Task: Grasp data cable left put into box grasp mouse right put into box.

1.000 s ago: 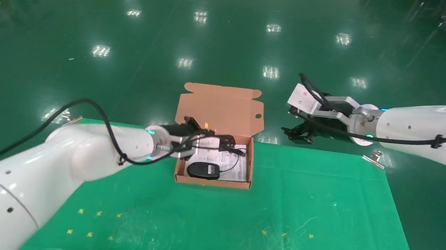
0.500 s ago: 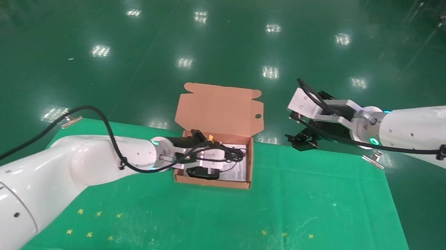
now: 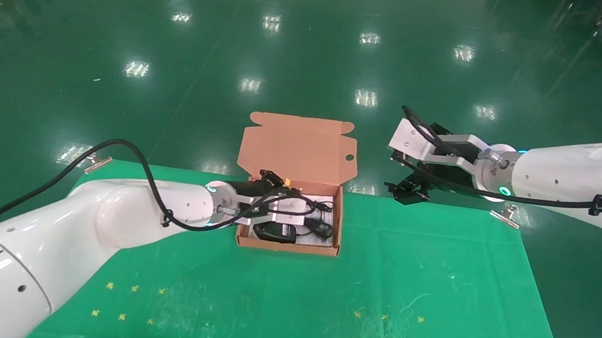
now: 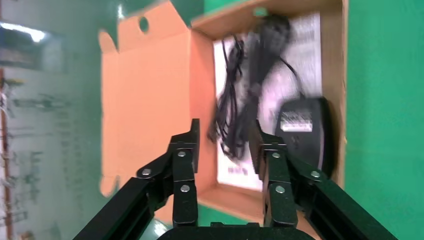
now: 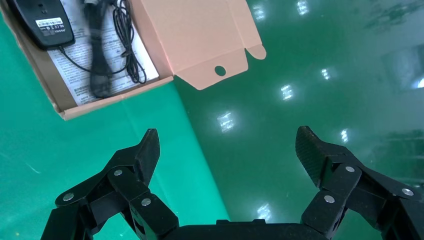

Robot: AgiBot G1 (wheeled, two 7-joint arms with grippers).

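Head view shows mouse (image 3: 274, 232) and data cable (image 3: 318, 224) both inside the box (image 3: 287, 246); left gripper (image 4: 225, 142) spread over it, right gripper (image 5: 227, 150) spread wide aside; little seems left.

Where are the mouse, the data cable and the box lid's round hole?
mouse (image 3: 274, 232), head view, middle of its black back, near front wall of the box.
data cable (image 5: 100, 65), right wrist view, thick middle of the bundle on the printed sheet.
round hole (image 5: 220, 70), right wrist view, centre of the hole near the lid's edge.
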